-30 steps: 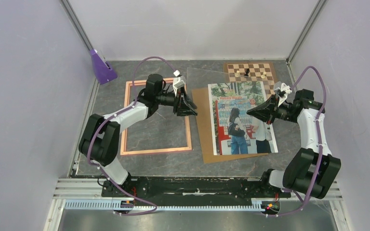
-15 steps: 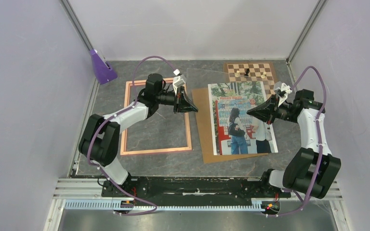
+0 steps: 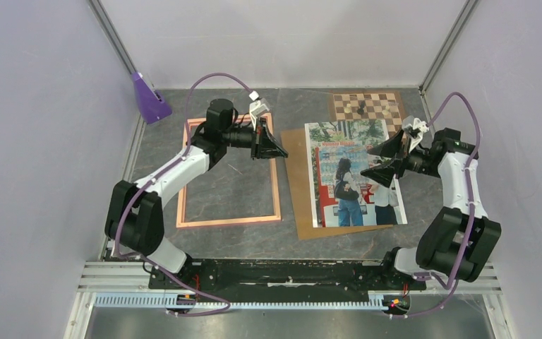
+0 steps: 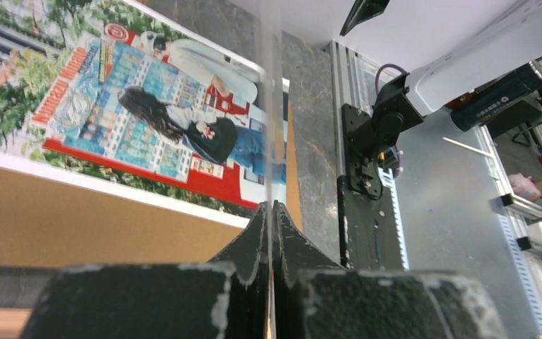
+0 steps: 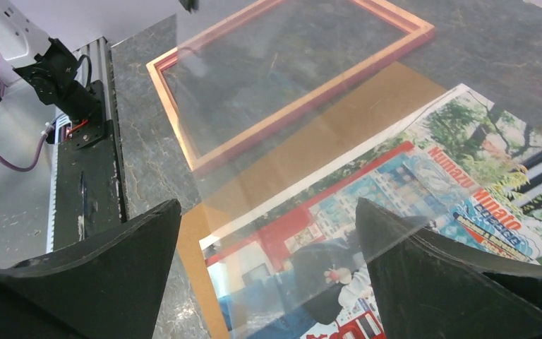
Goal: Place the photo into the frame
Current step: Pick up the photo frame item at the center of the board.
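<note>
A: Reading this as glazing first, photo afterwards?

B: Judging so. Pinching a clear pane [image 4: 275, 106] by one edge in the left gripper [image 3: 282, 154], clamped fully shut on it. Holding it up off the table [image 3: 254, 244], roughly between the frame [image 3: 229, 221] and the photo [image 3: 346, 205].

A: And on the other side?

B: Gaping wide at the right gripper [image 5: 267, 205], gripping nothing. Hovering above the photo with the pane's far side between the spread fingers. Touching it or not: impossible to tell.

A: Locating the photo where, exactly?

B: Lying flat and face up on the brown backing board [image 3: 300, 191], just right of the frame, below the chessboard [image 3: 377, 106]. Not yet going into the frame.

A: Calling for what next?

B: Probably swinging the pane leftward over the frame, squaring its corners to the pink rails, then lowering it flat. Watching for sag and twist while gripping by a single edge. Only afterwards fetching the photo.
</note>
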### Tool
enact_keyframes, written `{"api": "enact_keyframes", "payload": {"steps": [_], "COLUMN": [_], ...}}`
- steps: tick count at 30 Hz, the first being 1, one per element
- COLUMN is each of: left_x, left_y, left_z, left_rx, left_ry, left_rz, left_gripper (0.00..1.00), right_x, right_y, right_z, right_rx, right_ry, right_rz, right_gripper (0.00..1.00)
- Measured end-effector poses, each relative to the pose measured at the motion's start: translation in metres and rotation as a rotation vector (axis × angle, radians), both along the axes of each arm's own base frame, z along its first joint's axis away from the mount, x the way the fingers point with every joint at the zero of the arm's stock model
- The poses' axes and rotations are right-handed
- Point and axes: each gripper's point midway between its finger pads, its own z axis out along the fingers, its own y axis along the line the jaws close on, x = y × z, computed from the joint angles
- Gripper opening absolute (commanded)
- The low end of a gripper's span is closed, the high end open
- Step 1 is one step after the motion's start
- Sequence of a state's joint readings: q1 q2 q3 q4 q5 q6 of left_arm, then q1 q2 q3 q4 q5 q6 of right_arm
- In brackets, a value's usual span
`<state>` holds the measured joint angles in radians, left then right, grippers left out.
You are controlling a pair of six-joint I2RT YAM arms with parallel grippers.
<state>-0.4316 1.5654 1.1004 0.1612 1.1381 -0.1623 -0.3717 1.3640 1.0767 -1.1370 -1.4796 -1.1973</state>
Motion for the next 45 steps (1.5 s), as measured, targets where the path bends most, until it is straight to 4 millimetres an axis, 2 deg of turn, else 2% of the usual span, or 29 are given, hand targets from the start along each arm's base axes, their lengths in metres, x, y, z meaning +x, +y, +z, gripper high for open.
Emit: {"api": "enact_keyframes", "payload": {"steps": [4, 7, 14, 21, 27, 30, 32, 35, 38, 45], "left_x": [0.006, 0.01, 0.021, 0.029, 0.033, 0.031, 0.03, 0.033, 0.04, 0.05], "left_y": [0.007, 0.02, 0.065, 0.111, 0.14, 0.147, 0.151, 0.16, 0.172, 0.199], "left_z": [0.009, 0.009, -0.006, -0.01, -0.025, -0.03, -0.032, -0.034, -0.039, -0.065], "left_rx": [0.057, 0.104, 0.23, 0.296, 0.361, 0.392, 0.407, 0.429, 0.455, 0.531], "left_ry": [0.039, 0.06, 0.173, 0.244, 0.325, 0.353, 0.371, 0.398, 0.426, 0.504], "left_rz": [0.051, 0.102, 0.296, 0.466, 0.57, 0.597, 0.612, 0.639, 0.674, 0.741], "left_gripper": [0.02, 0.02, 0.02, 0.02, 0.02, 0.02, 0.02, 0.02, 0.02, 0.02], "right_x": [0.002, 0.003, 0.001, 0.002, 0.018, 0.017, 0.019, 0.034, 0.043, 0.045], "right_y": [-0.008, -0.013, -0.016, -0.02, -0.03, -0.026, -0.014, -0.012, -0.013, -0.004], "right_z": [0.0, 0.0, -0.005, -0.018, -0.028, -0.032, -0.019, -0.009, -0.014, -0.024], "right_rx": [-0.013, -0.021, -0.041, -0.082, -0.193, -0.263, -0.291, -0.3, -0.307, -0.316], "right_ry": [0.007, 0.007, 0.024, 0.061, 0.052, 0.006, -0.049, -0.087, -0.068, -0.038], "right_rz": [-0.023, -0.041, -0.045, -0.048, -0.138, -0.206, -0.235, -0.267, -0.301, -0.312], "right_gripper": [0.98, 0.98, 0.98, 0.98, 0.98, 0.98, 0.98, 0.98, 0.98, 0.98]}}
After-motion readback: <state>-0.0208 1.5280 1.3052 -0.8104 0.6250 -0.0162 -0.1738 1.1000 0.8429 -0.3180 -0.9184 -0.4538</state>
